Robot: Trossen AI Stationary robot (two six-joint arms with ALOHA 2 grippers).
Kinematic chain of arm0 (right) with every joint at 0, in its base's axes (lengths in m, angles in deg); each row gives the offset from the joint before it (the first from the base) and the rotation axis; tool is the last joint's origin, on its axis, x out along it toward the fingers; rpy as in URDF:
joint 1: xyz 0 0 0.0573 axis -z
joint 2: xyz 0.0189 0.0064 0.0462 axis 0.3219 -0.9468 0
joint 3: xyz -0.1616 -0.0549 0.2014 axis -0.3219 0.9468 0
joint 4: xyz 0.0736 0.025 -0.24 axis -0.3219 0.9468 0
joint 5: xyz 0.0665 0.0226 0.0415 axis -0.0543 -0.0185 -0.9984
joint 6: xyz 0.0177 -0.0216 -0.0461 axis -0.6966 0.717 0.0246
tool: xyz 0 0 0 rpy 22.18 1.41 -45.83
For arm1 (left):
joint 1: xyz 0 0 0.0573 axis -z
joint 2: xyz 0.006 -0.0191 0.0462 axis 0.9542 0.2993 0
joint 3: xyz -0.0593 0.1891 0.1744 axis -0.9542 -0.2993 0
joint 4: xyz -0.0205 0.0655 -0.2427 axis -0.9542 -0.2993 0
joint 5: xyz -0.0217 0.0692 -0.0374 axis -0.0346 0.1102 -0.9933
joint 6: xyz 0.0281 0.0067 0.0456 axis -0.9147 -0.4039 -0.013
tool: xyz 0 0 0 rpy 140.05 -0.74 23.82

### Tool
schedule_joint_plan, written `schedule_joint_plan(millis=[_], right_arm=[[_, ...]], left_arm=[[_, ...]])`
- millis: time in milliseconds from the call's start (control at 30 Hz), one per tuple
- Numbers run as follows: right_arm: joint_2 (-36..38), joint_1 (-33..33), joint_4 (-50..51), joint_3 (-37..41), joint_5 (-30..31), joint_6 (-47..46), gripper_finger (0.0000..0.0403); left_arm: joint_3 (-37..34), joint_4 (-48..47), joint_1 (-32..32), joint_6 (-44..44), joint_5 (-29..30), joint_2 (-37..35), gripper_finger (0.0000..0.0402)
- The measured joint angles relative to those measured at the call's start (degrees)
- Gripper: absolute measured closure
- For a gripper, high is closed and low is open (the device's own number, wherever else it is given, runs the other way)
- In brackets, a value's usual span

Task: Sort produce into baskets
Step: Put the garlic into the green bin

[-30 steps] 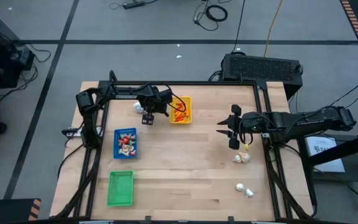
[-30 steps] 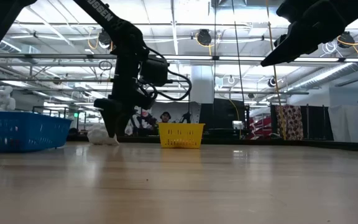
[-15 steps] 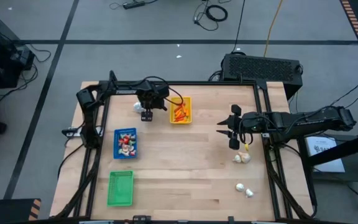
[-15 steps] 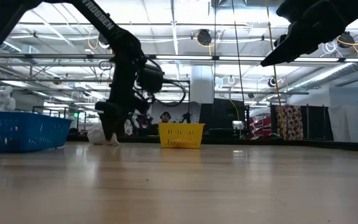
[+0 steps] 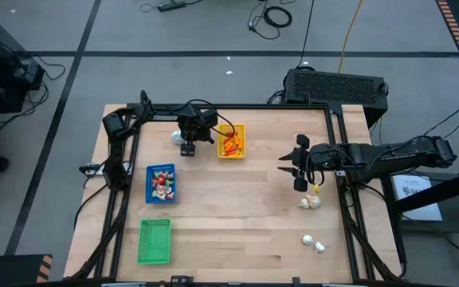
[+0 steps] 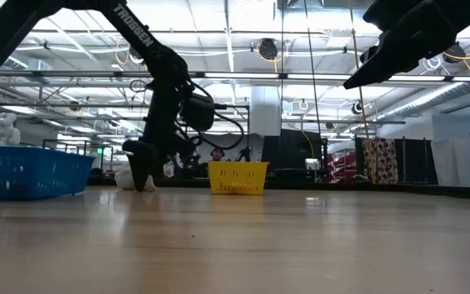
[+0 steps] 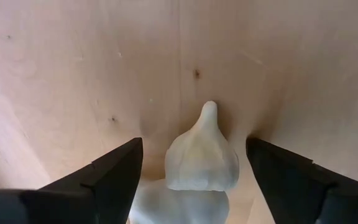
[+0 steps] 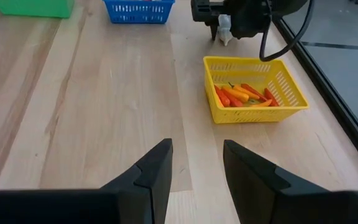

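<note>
My left gripper (image 7: 193,148) points down at the table's far left, open. Its fingers stand on either side of a whitish garlic bulb (image 7: 202,160) lying on the wood, without touching it. A second whitish piece (image 7: 178,205) lies against the bulb. From above, the left gripper (image 5: 185,143) is beside the bulb (image 5: 176,137), left of the yellow basket (image 5: 231,141) of orange-red pieces. The blue basket (image 5: 160,182) holds mixed pieces, and the green basket (image 5: 154,241) stands near the front. My right gripper (image 5: 287,165) hangs open above the table's right side, holding nothing.
More garlic bulbs lie on the right side of the table (image 5: 310,202) and nearer the front (image 5: 315,243). The black frame rails run along the far edge (image 5: 237,107) and both sides. Bare wood spreads across the table's middle (image 5: 237,207).
My left gripper has moved toward the table's left edge, away from the yellow basket, and sunk down around the garlic bulb, staying open. The bulb has not moved.
</note>
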Motion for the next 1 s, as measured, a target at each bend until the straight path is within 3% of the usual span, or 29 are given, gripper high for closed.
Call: schedule_joint_plan(millis=[500,800,1000], right_arm=[[0.0,0.0,0.0,0.0,0.0,0.3,0.0268],[0.0,0.0,0.0,0.0,0.0,-0.4,0.0268],[0.0,0.0,-0.1,0.0,0.0,-0.9,0.0268]], left_arm=[[-0.1,-0.5,0.2,-1.1,-0.6,0.1,0.0256],[7.6,-5.0,4.2,3.1,0.4,0.3,0.0261],[15.9,-15.4,9.2,9.9,-7.4,0.2,0.0262]])
